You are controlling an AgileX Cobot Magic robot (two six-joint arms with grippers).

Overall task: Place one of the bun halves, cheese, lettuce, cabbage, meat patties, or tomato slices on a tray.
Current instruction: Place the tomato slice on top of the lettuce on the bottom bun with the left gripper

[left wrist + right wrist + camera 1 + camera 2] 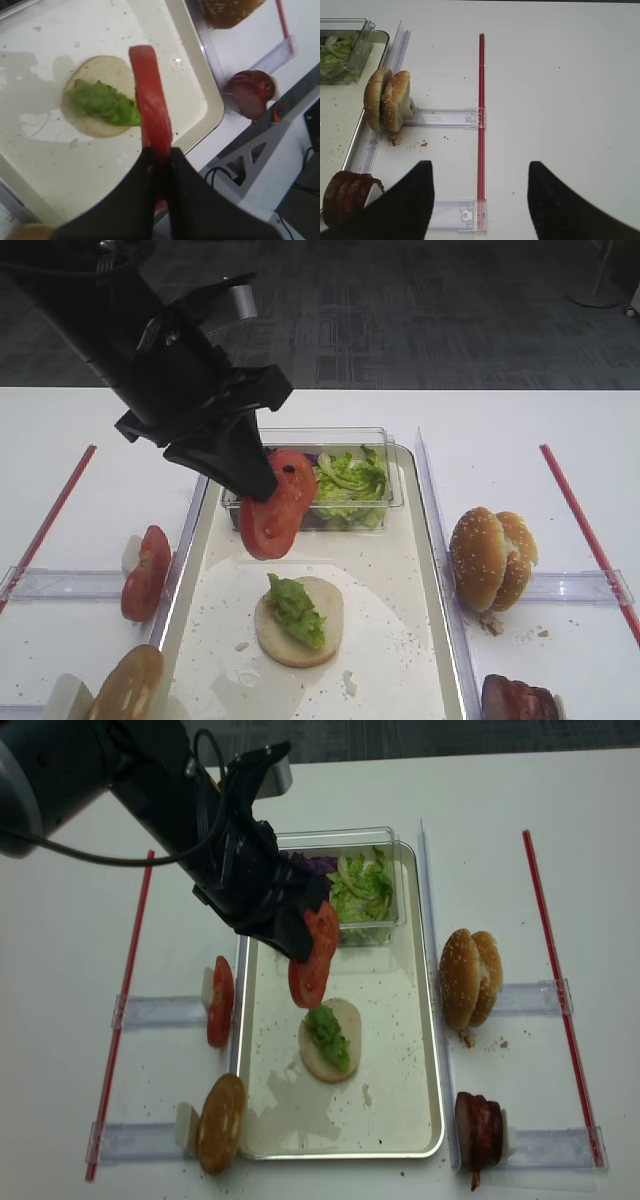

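My left gripper [262, 485] [161, 152] [300, 942] is shut on a red tomato slice [272, 508] [151, 107] [314, 960], which hangs edge-down in the air over the cream tray [395, 570] [395, 1020] [55, 165]. Just below and in front of it, a pale bun base [322, 628] [345, 1020] [100, 67] lies on the tray with green lettuce [295, 608] [327, 1033] [102, 102] on top. My right gripper [480, 175] is open and empty over the table by a red strip, right of the tray.
A clear tub [345, 480] [355, 885] of lettuce and purple cabbage [318, 866] sits at the tray's far end. More tomato slices [145, 573] stand left of the tray. Sesame buns [490, 558] [387, 100] and a meat patty [518, 700] [345, 197] stand to its right, and a bun top [128, 685] at front left.
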